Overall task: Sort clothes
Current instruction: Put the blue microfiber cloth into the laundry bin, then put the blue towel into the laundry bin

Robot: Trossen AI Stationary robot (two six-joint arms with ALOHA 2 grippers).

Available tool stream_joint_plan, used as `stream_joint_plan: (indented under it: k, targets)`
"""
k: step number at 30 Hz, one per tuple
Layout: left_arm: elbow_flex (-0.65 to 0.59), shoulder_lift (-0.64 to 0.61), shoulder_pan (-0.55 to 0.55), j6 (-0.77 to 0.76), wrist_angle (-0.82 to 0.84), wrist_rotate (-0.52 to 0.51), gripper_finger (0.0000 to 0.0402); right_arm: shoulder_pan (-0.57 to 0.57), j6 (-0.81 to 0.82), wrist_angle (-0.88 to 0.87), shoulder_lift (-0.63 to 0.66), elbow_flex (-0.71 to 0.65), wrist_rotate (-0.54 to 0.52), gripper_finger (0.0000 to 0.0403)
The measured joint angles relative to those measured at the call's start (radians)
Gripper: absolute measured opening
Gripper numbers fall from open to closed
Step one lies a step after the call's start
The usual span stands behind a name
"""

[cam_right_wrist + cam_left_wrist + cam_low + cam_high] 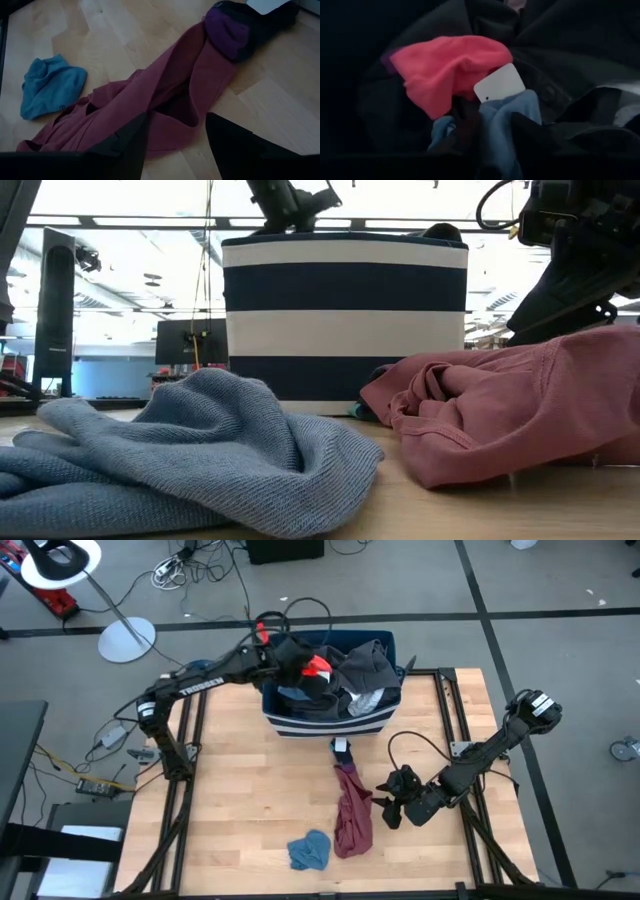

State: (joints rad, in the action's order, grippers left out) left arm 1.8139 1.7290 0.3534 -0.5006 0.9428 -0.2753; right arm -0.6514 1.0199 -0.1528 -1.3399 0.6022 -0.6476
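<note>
Sorting barely started: maroon garment and grey-teal piece lie on table; bin still heaped. Left claw over orange-red garment, grip unclear; right claw released, empty.

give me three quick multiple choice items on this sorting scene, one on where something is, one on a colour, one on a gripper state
1. Where does the long maroon fabric garment lie?
A. inside the bin
B. on the wooden table in front of the bin
C. on the floor

2. What colour is the small crumpled cloth beside the maroon garment?
A. blue
B. yellow
C. white

3. How do the right gripper's jaws stand?
A. shut on the maroon garment
B. open, holding nothing
C. shut and empty

Answers:
1 B, it stretches over the wooden table below the blue and white striped fabric bin.
2 A, it looks blue in the high and right wrist views.
3 B, a clear gap shows between the two fingers above the garment.
</note>
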Motion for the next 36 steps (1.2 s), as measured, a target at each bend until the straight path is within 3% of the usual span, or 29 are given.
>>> stream_joint_plan:
  k: [5, 10, 16, 26, 36]
  targets:
    - [0.000, 0.000, 0.001, 0.000, 0.006, 0.011, 0.0149, 0.000, 0.000, -0.003, 0.000, 0.000, 0.000, 0.0199]
    - [0.102, -0.002, -0.008, 0.022, 0.030, 0.065, 0.0151, 0.000, 0.000, -0.006, 0.000, 0.000, 0.000, 0.0199]
    - [0.235, -0.004, -0.081, 0.027, 0.107, 0.044, 0.0152, 0.000, 0.001, -0.006, 0.000, 0.000, 0.000, 0.0199]
    - [0.277, -0.004, -0.390, -0.071, 0.274, -0.070, 0.0152, 0.000, 0.002, -0.006, 0.000, 0.000, 0.001, 0.0199]
    - [0.204, 0.015, -0.732, -0.446, 0.292, -0.172, 0.0152, 0.000, 0.008, -0.006, 0.000, 0.000, 0.001, 0.0199]
